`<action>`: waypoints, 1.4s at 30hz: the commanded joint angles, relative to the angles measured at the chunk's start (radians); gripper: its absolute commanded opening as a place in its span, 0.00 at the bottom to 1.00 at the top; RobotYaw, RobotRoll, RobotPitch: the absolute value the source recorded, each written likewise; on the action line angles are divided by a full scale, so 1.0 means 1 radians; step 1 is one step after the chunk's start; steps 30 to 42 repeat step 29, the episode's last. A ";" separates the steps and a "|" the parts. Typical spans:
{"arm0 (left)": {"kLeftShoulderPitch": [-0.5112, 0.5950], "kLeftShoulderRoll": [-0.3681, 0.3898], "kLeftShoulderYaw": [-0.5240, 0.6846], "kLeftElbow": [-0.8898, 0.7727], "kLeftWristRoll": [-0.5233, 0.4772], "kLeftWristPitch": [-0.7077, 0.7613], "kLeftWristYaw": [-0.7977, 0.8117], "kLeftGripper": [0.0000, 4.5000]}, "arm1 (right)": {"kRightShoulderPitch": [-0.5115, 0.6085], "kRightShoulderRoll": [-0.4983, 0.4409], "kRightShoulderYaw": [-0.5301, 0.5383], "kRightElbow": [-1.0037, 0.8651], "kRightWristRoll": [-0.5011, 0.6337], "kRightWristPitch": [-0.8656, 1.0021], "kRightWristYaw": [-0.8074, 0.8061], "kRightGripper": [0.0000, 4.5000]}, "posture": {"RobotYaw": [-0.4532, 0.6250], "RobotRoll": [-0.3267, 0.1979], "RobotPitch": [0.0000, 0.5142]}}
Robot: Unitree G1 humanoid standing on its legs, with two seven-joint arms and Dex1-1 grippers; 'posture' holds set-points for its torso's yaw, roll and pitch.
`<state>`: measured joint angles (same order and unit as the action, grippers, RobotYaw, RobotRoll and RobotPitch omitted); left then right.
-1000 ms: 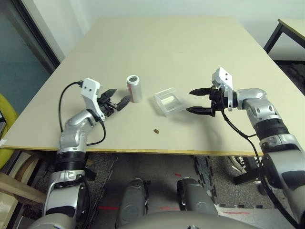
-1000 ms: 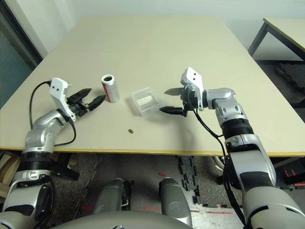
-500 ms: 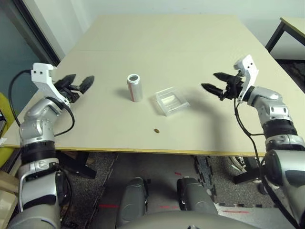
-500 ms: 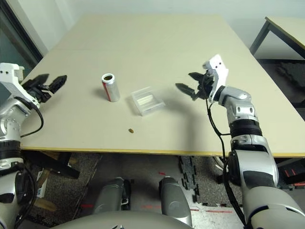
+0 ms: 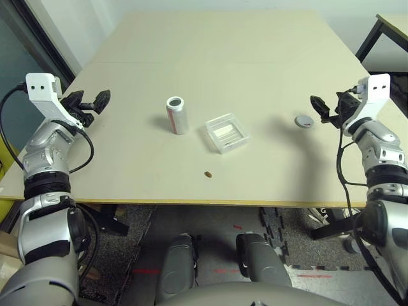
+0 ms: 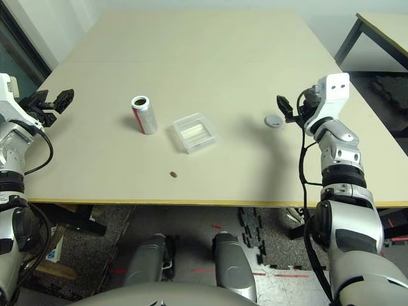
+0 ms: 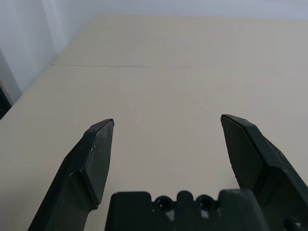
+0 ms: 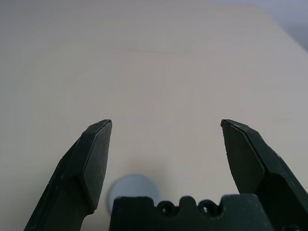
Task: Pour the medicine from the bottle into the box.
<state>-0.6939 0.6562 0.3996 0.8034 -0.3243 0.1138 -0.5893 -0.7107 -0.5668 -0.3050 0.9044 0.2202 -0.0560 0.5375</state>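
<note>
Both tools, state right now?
Left tool: open, nothing between its fingers, over the table's left side.
Right tool: open, holding nothing, near the grey cap on the table.

An even, fairly soft light fell over the pale table in both eye views, with faint shadows beside the bottle and the clear box and a broader, soft-edged one on the tabletop near the right arm. The floor below looked darker than the tabletop. In the right wrist view, the table surface was dimmer and hazy, and the round cap had blurred edges.
</note>
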 commanded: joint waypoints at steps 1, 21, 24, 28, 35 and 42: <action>-0.011 0.018 -0.009 0.033 0.017 -0.023 0.004 0.99 | 0.029 -0.023 -0.025 0.025 0.003 -0.035 -0.029 1.00 | 0.28 0.62 0.18; -0.007 0.031 -0.015 0.058 0.022 -0.046 0.003 0.99 | 0.030 -0.036 -0.043 0.093 0.007 -0.080 -0.043 1.00 | 0.31 0.62 0.19; -0.015 0.027 -0.018 0.065 0.023 -0.050 0.003 0.99 | 0.030 -0.037 -0.043 0.094 0.006 -0.082 -0.041 1.00 | 0.30 0.62 0.18; -0.028 0.024 -0.022 0.081 0.024 -0.058 0.004 0.99 | 0.027 -0.040 -0.043 0.093 0.005 -0.082 -0.039 1.00 | 0.30 0.62 0.16; -0.030 0.023 -0.023 0.085 0.024 -0.061 0.004 0.99 | 0.026 -0.040 -0.043 0.094 0.005 -0.083 -0.039 1.00 | 0.30 0.62 0.16; -0.030 0.023 -0.023 0.085 0.024 -0.061 0.004 0.99 | 0.026 -0.040 -0.043 0.094 0.005 -0.083 -0.039 1.00 | 0.30 0.62 0.16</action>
